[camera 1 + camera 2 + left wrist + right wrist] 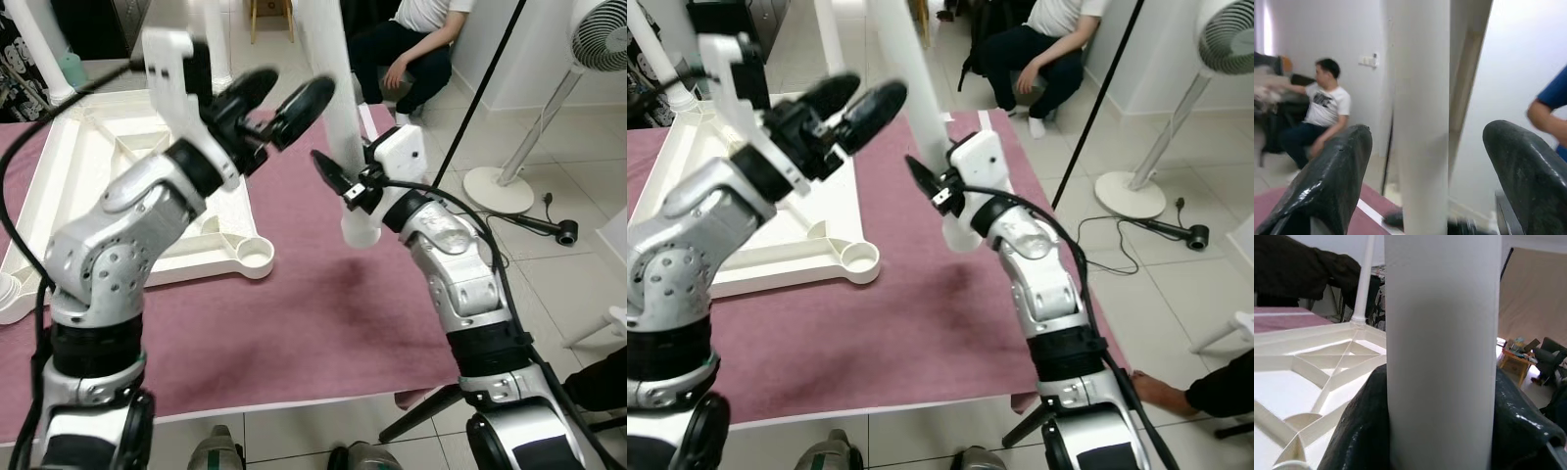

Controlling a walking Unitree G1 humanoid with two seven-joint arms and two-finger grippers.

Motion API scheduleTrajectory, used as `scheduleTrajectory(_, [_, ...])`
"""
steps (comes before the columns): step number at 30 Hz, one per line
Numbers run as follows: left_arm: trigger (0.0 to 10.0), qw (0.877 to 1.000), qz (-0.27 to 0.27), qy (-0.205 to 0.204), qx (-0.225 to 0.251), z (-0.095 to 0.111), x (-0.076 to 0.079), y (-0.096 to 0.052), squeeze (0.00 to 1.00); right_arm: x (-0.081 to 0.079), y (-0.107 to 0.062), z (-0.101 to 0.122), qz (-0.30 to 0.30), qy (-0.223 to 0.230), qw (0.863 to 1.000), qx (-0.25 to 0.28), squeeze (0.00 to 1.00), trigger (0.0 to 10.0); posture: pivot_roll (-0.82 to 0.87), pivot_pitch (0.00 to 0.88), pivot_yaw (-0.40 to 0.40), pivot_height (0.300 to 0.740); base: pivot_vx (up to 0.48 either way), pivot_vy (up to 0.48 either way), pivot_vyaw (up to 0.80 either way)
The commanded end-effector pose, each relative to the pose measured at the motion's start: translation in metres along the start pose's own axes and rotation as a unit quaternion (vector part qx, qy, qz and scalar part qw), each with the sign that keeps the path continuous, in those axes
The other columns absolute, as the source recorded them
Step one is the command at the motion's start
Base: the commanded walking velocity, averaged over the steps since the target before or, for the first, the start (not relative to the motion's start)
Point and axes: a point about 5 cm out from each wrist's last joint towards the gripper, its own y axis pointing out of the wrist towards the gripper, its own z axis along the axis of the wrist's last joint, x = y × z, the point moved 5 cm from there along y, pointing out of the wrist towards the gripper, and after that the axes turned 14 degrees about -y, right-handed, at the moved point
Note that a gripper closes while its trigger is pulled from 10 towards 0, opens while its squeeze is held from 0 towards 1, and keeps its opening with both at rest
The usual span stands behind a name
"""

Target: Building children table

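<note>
Tabletop (88,186), white and ribbed underneath, is lying upside down on the maroon rug (313,313). We're watching the right gripper (345,186) clamping a smooth white table leg (333,98) upright just off the tabletop's corner socket (255,257). Left gripper (279,103) is hovering wide beside the leg, not touching.

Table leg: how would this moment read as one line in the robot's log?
right hand: shut on leg, upright | left hand: open beside leg | tabletop: upside down on mat, corner socket empty
</note>
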Motion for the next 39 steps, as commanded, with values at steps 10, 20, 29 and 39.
scheduleTrajectory(10, [10.0, 0.986, 0.11, 0.121, -0.035, -0.015, -0.022, 0.011, 0.0, -0.012, 0.003, -0.001, 0.02, -0.031, 0.999, 0.008, 0.0, 10.0, 0.05, 0.0, 0.035, 0.74, 0.0, 0.0, 0.0])
scheduleTrajectory(20, [0.0, 0.997, 0.071, 0.014, -0.014, -0.011, -0.001, 0.018, 0.0, -0.017, 0.006, -0.014, 0.03, -0.011, 0.999, -0.014, 0.0, 10.0, 0.06, 0.0, 0.029, 0.74, 0.0, 0.0, 0.0])
scheduleTrajectory(29, [0.0, 0.997, 0.045, -0.049, -0.035, -0.028, 0.013, 0.02, 0.0, -0.019, 0.008, -0.016, 0.032, -0.021, 0.999, -0.014, 0.0, 10.0, 0.06, 0.0, 0.029, 0.74, 0.0, 0.0, 0.0])
scheduleTrajectory(39, [0.0, 0.999, -0.009, -0.045, -0.029, -0.022, 0.029, 0.02, 0.0, -0.016, 0.01, -0.012, 0.03, -0.01, 0.999, -0.008, 0.0, 10.0, 0.06, 0.0, 0.03, 0.74, 0.0, 0.0, 0.0])
